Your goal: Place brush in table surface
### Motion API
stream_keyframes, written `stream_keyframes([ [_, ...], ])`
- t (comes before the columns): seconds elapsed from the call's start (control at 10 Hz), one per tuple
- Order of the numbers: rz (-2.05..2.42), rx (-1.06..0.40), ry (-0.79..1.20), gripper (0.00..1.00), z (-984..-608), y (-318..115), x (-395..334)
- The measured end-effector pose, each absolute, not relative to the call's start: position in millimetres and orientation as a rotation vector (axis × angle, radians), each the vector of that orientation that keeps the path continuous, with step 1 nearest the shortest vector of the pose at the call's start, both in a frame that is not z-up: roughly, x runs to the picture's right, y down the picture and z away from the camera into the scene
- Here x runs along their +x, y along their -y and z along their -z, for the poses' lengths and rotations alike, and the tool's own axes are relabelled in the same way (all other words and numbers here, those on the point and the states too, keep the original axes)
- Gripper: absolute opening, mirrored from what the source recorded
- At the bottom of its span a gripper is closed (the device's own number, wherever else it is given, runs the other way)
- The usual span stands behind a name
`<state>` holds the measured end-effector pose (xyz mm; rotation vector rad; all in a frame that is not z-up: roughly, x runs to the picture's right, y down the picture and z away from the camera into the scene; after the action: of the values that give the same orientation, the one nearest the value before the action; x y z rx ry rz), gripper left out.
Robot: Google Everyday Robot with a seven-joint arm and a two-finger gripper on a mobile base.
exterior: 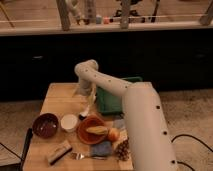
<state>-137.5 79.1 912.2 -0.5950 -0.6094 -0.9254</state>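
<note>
your white arm (142,125) comes up thick from the lower right, narrows as it stretches up and to the left, and bends at a rounded elbow (88,70). from there the wrist (85,84) drops straight down, and your gripper (85,96) hangs just below it, pointing downward.

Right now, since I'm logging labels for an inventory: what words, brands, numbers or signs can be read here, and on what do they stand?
None: no word, label, brand, number or sign can be read in this view.
The white arm, the green tray and the wooden scrub brush show no legible marking.
The gripper is over the table surface beside the tray, just above the brush; nothing is written there either.
</note>
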Motion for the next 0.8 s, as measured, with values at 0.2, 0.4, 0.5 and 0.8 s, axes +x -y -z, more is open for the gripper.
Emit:
stream_keyframes([
  [0.2, 0.925, -0.595, 0.608, 0.78, -910.5, -77.9, -138.9],
  [0.4, 0.923, -0.598, 0.606, 0.78, -909.7, -76.7, -137.3],
  [0.5, 0.923, -0.599, 0.605, 0.78, -909.0, -75.6, -137.2],
  [0.8, 0.927, -0.594, 0.607, 0.78, -906.7, -73.2, -138.7],
])
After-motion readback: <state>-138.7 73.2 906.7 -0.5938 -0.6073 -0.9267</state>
